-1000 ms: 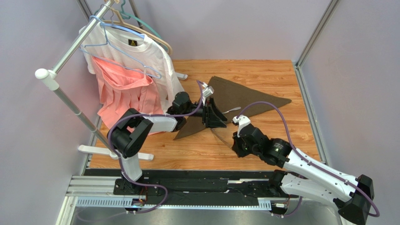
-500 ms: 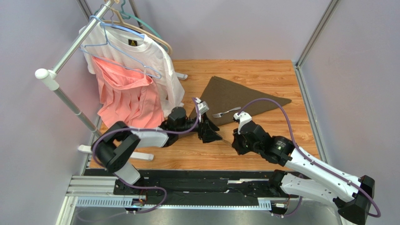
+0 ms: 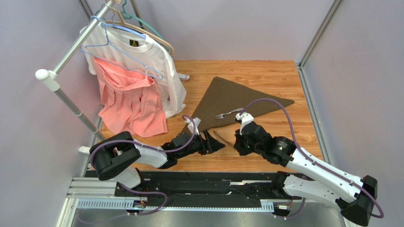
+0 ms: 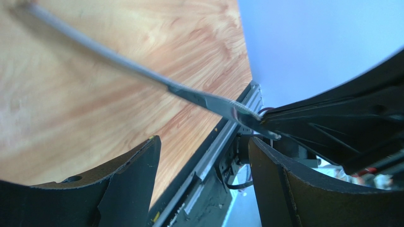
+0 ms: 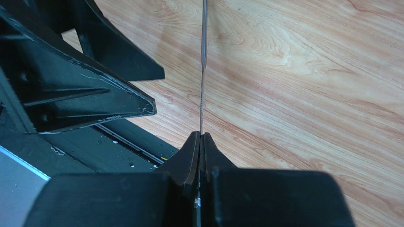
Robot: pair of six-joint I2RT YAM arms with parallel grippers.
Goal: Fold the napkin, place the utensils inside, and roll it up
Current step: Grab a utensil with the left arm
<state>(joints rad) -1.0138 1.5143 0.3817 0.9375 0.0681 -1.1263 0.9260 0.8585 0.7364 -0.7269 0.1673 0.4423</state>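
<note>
Currently, I am seeing the right gripper (image 5: 200,138) pinching the knife (image 5: 203,47) by one end, seemingly just above the table (image 3: 265,71). The left gripper (image 4: 204,142) is hanging spread beside it. The fork (image 3: 226,114) is lying on the napkin (image 3: 237,94), folded into a triangle.

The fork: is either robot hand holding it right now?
No, the fork lies loose on the folded napkin, with nothing gripping it.
</note>
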